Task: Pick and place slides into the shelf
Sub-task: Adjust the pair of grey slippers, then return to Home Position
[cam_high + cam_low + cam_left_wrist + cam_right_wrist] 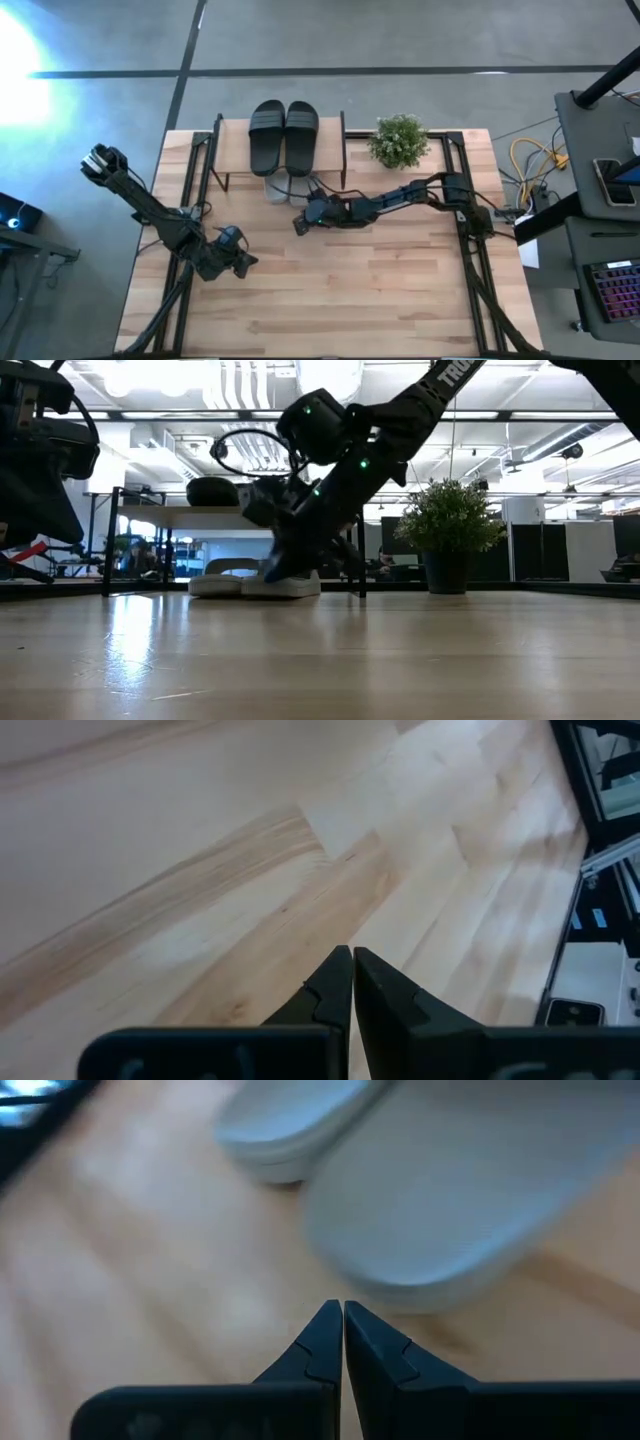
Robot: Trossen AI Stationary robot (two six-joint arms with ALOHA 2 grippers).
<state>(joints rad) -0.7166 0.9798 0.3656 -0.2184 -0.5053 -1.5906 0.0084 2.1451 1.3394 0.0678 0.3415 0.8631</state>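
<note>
The black pair of slides [285, 135] lies side by side on the top board of the shelf [232, 150], at the table's far edge. The light grey pair [287, 188] sits under that board, soles down, heels sticking out toward the table's near side; it also shows in the low view as grey slides [255, 580]. My right gripper [297, 228] is shut, low over the table just in front of the grey heels [450, 1200], with its tips [342, 1312] a little short of them. My left gripper [250, 262] is shut over bare wood [352, 955] near the table's left side.
A potted plant [398, 140] stands at the table's far edge, right of the shelf. Black frame rails [462, 190] run along both sides of the table. Bare wooden tabletop [350, 290] stretches across the middle and near part.
</note>
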